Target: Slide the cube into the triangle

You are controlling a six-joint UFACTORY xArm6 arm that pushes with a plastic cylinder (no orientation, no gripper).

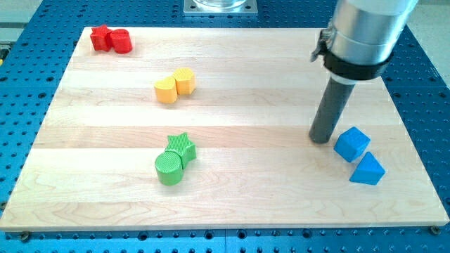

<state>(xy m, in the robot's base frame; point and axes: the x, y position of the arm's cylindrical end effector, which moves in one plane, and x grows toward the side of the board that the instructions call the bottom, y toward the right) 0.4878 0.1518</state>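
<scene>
A blue cube (351,144) lies at the view's right on the wooden board (232,190). A blue triangle block (368,170) lies just below and right of it, touching or nearly touching the cube's lower corner. My tip (321,140) stands on the board just left of the cube, very close to its left edge; I cannot tell if it touches. The dark rod rises from the tip to the grey arm housing at the view's top right.
A green star (181,146) touches a green cylinder (169,169) at the lower middle. A yellow pair (174,86) of blocks sits upper middle. A red pair (112,39) sits at the top left corner. The board's right edge runs near the triangle.
</scene>
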